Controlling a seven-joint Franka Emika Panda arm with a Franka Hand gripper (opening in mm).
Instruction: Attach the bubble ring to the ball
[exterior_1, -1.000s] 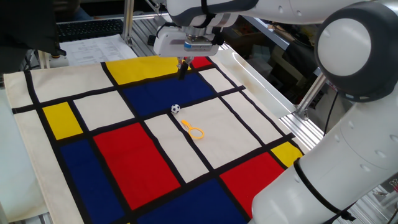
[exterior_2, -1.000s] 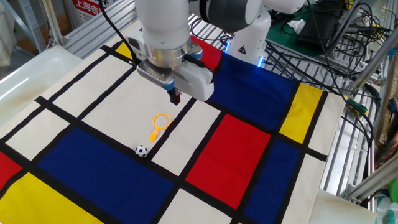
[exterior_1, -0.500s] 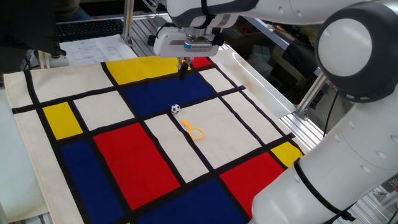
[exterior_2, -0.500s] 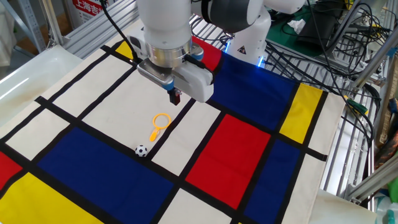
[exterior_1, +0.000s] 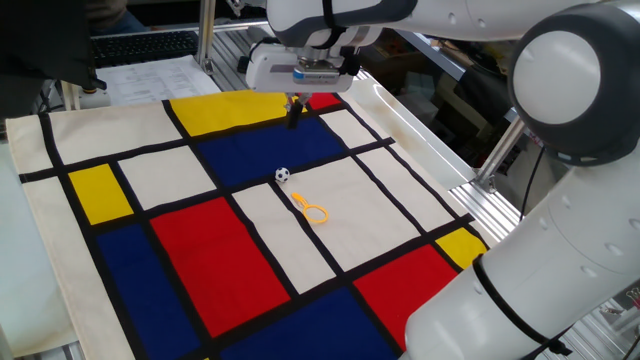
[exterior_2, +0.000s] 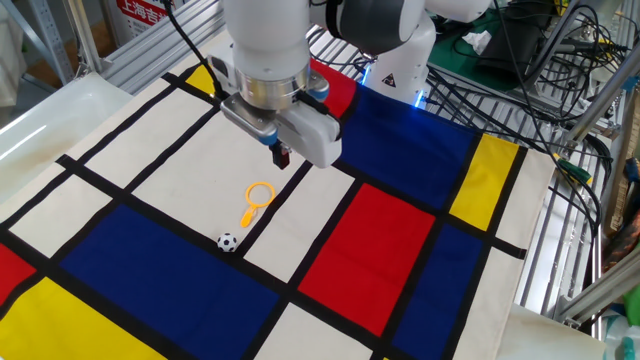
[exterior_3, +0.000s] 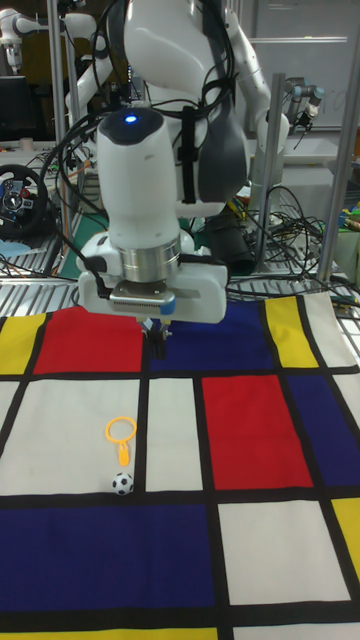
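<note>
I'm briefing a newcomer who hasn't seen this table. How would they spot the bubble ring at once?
Find the colour-block cloth covering the table, then its white panel below the gripper. The bubble ring lies there: a thin yellow-orange loop with a short handle, unlike the round black-and-white ball beside it.

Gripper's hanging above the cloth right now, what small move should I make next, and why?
Probably open the gripper and lower it toward the bubble ring. Its fingers look closed on nothing, well above the cloth, while the ring lies flat, untouched, just apart from the ball.

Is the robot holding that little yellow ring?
No, the bubble ring lies on the cloth, apart from the raised gripper.
</note>
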